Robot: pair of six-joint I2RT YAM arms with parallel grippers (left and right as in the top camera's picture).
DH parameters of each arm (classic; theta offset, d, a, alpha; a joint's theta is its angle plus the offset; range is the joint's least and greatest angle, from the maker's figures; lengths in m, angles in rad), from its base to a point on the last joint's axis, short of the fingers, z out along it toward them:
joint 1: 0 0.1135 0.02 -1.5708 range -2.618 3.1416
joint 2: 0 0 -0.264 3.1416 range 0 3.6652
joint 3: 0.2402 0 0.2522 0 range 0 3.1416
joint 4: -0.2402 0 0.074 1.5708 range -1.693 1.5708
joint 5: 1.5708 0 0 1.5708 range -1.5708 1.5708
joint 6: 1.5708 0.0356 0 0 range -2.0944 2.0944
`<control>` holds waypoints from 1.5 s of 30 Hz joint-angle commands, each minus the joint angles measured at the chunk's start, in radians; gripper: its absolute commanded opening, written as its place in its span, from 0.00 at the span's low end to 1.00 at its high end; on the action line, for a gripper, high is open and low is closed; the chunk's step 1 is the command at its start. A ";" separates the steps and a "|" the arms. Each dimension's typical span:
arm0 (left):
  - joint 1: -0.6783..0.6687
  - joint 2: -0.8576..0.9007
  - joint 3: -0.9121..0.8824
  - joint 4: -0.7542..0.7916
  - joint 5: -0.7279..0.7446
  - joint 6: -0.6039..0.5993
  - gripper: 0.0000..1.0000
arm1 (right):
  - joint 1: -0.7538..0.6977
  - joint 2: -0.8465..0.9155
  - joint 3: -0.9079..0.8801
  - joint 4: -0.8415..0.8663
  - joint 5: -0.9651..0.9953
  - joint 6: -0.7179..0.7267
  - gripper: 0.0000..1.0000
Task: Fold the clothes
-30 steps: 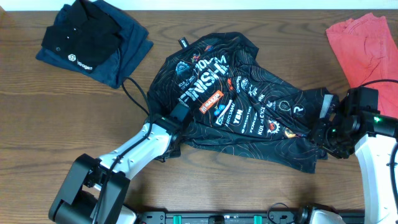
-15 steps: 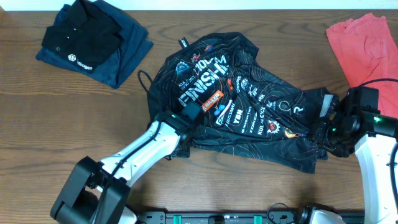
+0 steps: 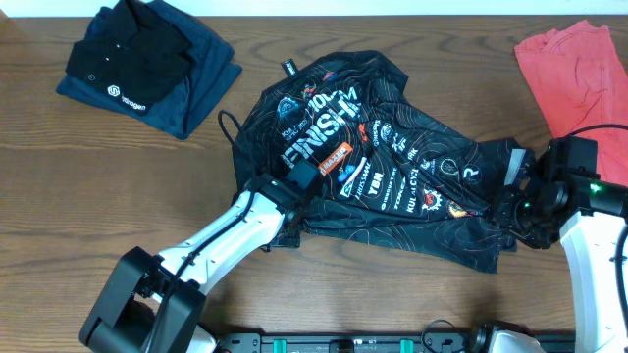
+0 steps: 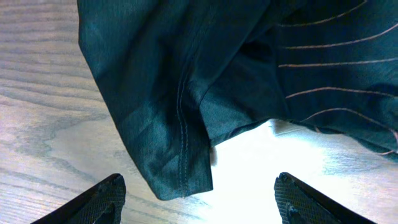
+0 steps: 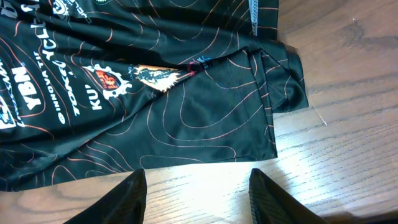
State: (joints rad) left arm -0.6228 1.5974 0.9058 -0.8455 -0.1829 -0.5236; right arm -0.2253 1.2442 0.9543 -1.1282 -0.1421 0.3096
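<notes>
The black jersey [image 3: 388, 176] with orange-white contour lines and sponsor logos lies crumpled and spread across the middle of the wooden table. My left gripper [image 3: 299, 178] hovers over its left part; in the left wrist view [image 4: 198, 198] the jaws are open and empty, with a stitched corner of the jersey [image 4: 180, 124] just beyond them. My right gripper [image 3: 515, 211] is at the jersey's right edge; in the right wrist view [image 5: 196, 193] it is open and empty over bare wood, just short of the jersey's hem [image 5: 186, 134].
A plain black polo with a white logo [image 3: 128, 64] lies on a dark blue garment [image 3: 201, 83] at the back left. A coral-red garment [image 3: 579, 74] lies at the back right. A black cable [image 3: 228, 137] loops beside the jersey's left edge.
My left gripper moved up and to the right, from the jersey's lower left edge onto the fabric, during the first half second. It then held still. The right arm has not moved.
</notes>
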 commanded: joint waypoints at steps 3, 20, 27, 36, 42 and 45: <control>0.005 0.016 -0.010 0.013 -0.002 -0.008 0.78 | -0.009 -0.007 -0.002 -0.003 -0.005 -0.012 0.51; 0.071 0.113 -0.010 0.028 -0.037 -0.006 0.77 | -0.009 -0.007 -0.018 0.001 -0.004 -0.012 0.52; 0.085 0.113 -0.010 0.016 -0.035 0.008 0.71 | -0.009 -0.007 -0.067 0.043 -0.005 -0.011 0.54; 0.085 0.113 -0.010 0.017 -0.035 0.011 0.41 | -0.009 -0.007 -0.077 0.045 -0.004 -0.011 0.55; 0.085 0.113 -0.010 0.017 -0.035 0.011 0.22 | -0.009 -0.007 -0.077 0.044 -0.004 -0.011 0.56; 0.085 0.113 -0.010 0.018 -0.039 0.010 0.21 | -0.009 -0.007 -0.077 0.045 -0.004 -0.011 0.57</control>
State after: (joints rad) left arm -0.5404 1.7020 0.9054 -0.8230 -0.2066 -0.5186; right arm -0.2253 1.2442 0.8841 -1.0843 -0.1421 0.3084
